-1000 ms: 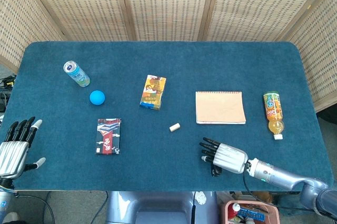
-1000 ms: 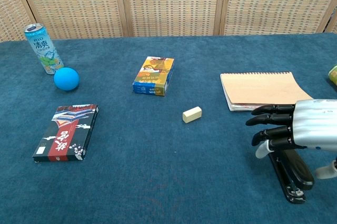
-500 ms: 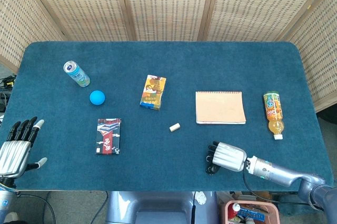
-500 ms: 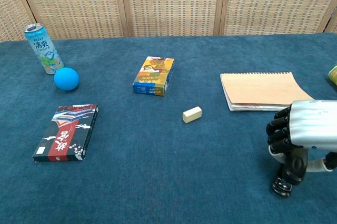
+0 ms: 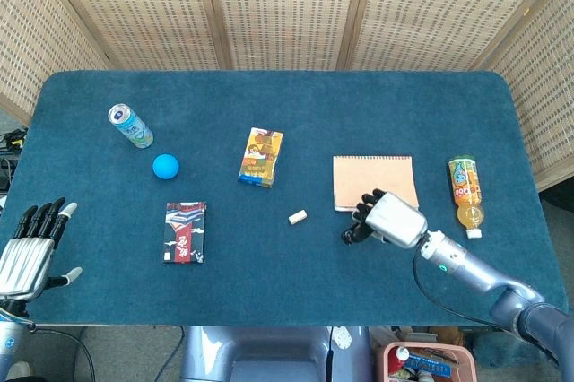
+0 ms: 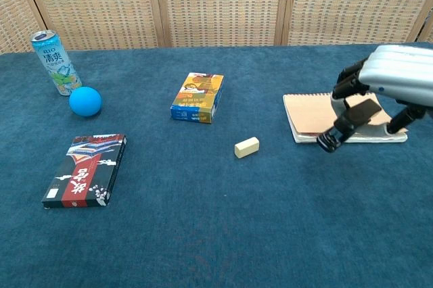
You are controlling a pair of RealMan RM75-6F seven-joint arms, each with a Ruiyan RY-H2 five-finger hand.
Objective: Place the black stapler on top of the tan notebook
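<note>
The tan notebook (image 5: 375, 177) (image 6: 323, 113) lies flat on the blue table, right of centre. My right hand (image 5: 391, 218) (image 6: 392, 80) holds the black stapler (image 5: 352, 233) (image 6: 346, 126) in the air, tilted, its lower end hanging over the notebook's near edge. Fingers wrap the stapler's upper part. At the table's near left corner, my left hand (image 5: 25, 251) hovers with fingers spread and nothing in it; the chest view does not show it.
A small cream eraser (image 5: 298, 217) (image 6: 247, 147) lies left of the notebook. An orange juice bottle (image 5: 465, 193) lies to the right. Further left are a colourful carton (image 5: 261, 156) (image 6: 197, 97), a black-red box (image 5: 185, 231) (image 6: 85, 169), a blue ball (image 5: 165, 166) (image 6: 85, 101) and a can (image 5: 129, 125) (image 6: 55, 61).
My right hand closed on the stapler near the table's front edge, lifted it, and carried it away from the edge to the notebook's near side. The left hand barely moved.
</note>
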